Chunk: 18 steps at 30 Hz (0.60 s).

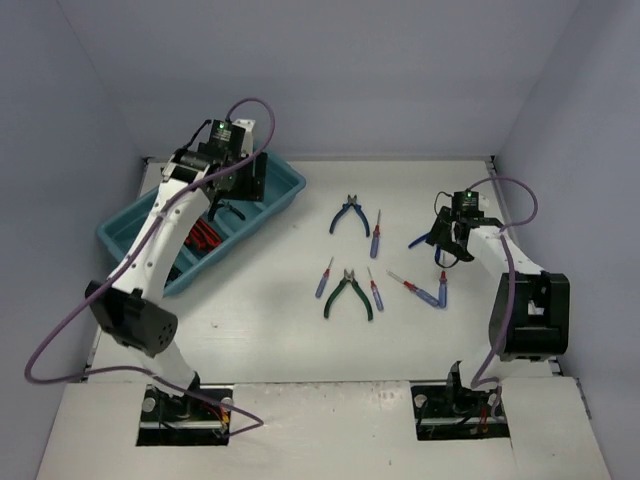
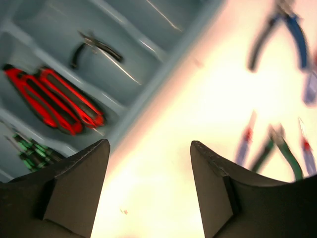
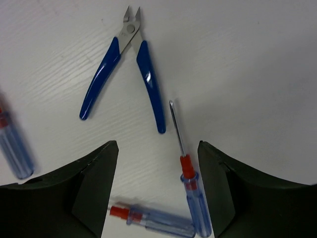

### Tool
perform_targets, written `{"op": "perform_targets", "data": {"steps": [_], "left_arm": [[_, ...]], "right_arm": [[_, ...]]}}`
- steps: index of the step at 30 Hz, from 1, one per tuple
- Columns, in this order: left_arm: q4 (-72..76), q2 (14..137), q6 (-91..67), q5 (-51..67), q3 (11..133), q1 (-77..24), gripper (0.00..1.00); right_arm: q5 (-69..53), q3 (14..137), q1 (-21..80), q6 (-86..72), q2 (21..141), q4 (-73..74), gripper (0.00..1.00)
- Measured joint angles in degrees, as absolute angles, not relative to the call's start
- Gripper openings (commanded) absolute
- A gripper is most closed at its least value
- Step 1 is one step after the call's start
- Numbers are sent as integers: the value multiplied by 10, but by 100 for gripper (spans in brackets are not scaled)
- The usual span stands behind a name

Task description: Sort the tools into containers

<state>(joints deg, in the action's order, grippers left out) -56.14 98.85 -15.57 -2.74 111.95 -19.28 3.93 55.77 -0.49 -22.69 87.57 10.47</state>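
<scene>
The teal tray [image 1: 287, 190] sits at the left, and in the left wrist view [image 2: 166, 67] its compartments hold red cutters [image 2: 54, 101], black pliers [image 2: 94, 47] and green screwdrivers [image 2: 29, 151]. My left gripper [image 1: 250, 190] is open and empty above the tray's right edge [image 2: 150, 148]. My right gripper [image 1: 447, 245] is open and empty [image 3: 158, 148] over blue cutters [image 3: 126, 64] and two blue screwdrivers [image 3: 192, 191], [image 3: 153, 222]. Blue pliers [image 1: 350, 215], green pliers [image 1: 348, 293] and several blue screwdrivers [image 1: 376, 236] lie on the table's middle.
White table between grey walls. A third screwdriver [image 3: 12, 146] lies at the left of the right wrist view. The right arm's black base [image 1: 428, 399] stands at the right. A purple cable [image 1: 60, 340] loops off the left arm.
</scene>
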Motion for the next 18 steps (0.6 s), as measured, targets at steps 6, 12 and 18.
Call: {"op": "perform_targets", "data": {"steps": [6, 12, 18], "left_arm": [[-530, 882, -158, 46, 998, -226, 67], [-504, 818, -169, 83, 913, -226, 67], [-489, 790, -170, 96, 902, -226, 67]], "right_arm": [[36, 622, -22, -214, 991, 93, 50], [28, 657, -23, -173, 1056, 71, 46], [9, 678, -29, -145, 1088, 63, 22]]}}
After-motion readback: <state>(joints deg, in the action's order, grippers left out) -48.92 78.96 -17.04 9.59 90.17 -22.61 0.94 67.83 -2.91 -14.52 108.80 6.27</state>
